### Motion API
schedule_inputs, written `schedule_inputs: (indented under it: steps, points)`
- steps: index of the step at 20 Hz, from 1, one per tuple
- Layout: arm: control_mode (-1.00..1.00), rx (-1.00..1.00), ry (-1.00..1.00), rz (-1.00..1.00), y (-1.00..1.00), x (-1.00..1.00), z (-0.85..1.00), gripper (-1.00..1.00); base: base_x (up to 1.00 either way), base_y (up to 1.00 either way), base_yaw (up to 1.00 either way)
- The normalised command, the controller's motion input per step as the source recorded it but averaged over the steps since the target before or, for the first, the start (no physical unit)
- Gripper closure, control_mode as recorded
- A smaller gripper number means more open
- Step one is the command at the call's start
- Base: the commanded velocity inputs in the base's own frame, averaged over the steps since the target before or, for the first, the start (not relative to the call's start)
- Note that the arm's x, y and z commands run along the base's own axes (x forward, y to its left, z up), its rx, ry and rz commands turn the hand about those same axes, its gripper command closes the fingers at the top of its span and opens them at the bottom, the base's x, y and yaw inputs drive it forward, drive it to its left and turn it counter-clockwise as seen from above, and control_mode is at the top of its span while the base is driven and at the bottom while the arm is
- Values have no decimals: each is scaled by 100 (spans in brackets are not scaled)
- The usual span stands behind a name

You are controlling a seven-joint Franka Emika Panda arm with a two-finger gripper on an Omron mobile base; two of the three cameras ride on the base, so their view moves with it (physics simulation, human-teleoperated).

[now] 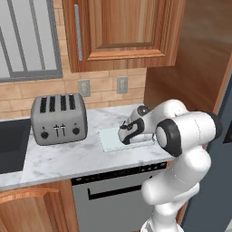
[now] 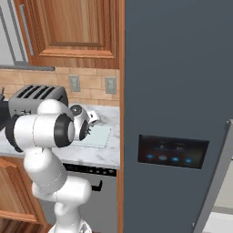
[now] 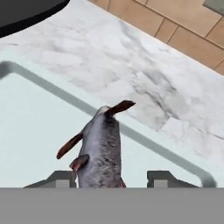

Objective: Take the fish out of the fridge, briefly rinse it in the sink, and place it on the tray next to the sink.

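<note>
The fish [image 3: 99, 148], a grey speckled body with dark reddish fins, stands tail-up on the pale mint tray [image 3: 35, 118]. My gripper [image 3: 111, 178] is low over the tray, and its jaws stand open on either side of the fish. A gap shows between the fish and the right fingertip [image 3: 162, 178]. In the left base view the gripper [image 1: 127, 136] hangs over the right part of the tray [image 1: 108, 138] and hides the fish. The black sink [image 1: 9, 145] lies at the far left. The slate-grey fridge [image 2: 182, 91] stands open on the right.
A silver four-slot toaster [image 1: 59, 118] stands on the marble counter between sink and tray. Wooden wall cabinets [image 1: 118, 31] hang above. A grey dishwasher front with a black handle [image 1: 113, 195] sits under the counter. My arm's elbow [image 1: 181, 131] juts out near the fridge.
</note>
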Motion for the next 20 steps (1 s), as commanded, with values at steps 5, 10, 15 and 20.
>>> schedule_inputs:
  steps: [5, 10, 15, 20]
  points:
    - [-100, 3, -4, 0, 0, -20, 37, -100, 0, 0, 0]
    - [-100, 1, -22, 0, 0, -72, 81, -100, 0, 0, 0]
    - [-100, 0, -38, 0, 0, -99, 100, -100, 0, 0, 0]
    - [-100, 0, -49, -1, 0, -100, 100, -100, 0, 0, 0]
